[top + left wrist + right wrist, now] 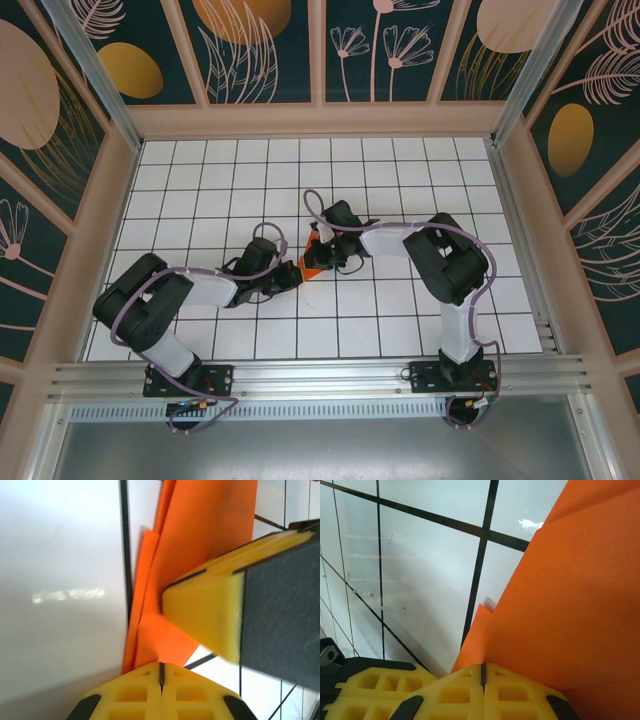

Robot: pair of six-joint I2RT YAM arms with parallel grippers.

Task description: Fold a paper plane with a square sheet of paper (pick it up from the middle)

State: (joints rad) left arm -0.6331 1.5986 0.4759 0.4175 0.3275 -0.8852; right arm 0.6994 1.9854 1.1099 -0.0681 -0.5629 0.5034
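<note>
Square sheet of paper (pixel 312 262), bright orange and folded into overlapping layers, sits near the middle of the white gridded tabletop (pixel 400 180), pinched between the two arms; whether its lower edge touches the surface cannot be told. On its left, the left gripper (pixel 295 272) reaches in, and in the left wrist view its yellow jaws (pixel 161 667) are pressed together on the bottom edge of the paper (pixel 200 530). There a yellow finger (pixel 205 610) of the other arm crosses in front of the paper and hides part of it. On the right, the right gripper (pixel 318 245) has its jaws closed tight on the square sheet of paper (pixel 570 605) too, seen at the seam (pixel 482 669). Floral panels (pixel 260 40) wall the tabletop in.
</note>
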